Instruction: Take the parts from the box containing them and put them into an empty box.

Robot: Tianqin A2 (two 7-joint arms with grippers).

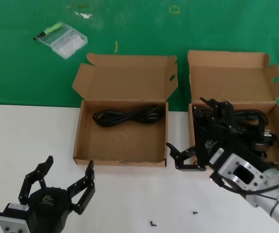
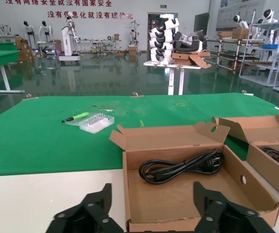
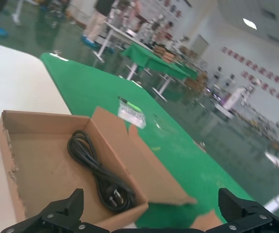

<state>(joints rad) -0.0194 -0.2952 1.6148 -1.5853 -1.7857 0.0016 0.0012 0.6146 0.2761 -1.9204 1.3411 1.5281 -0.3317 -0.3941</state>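
The oblong box [image 1: 229, 77], with one angled flap, stands at the right and holds a heap of black power cords [image 1: 250, 120]. My right gripper [image 1: 192, 128] hangs open over that box's near left corner, with nothing between its fingers. The box [image 1: 124, 77] at centre holds one looped cord [image 1: 127, 117] along its far wall. That cord [image 2: 183, 166] also shows in the left wrist view, and the cord [image 3: 98, 170] shows in the right wrist view. My left gripper [image 1: 70, 165] rests open and empty over the white table, near the centre box's front left corner [image 2: 129, 225].
A clear plastic case [image 1: 62, 40] and a green pen [image 1: 49, 30] lie on the green mat at the back left. Two tiny black screws [image 1: 153, 224] lie on the white table in front of the boxes.
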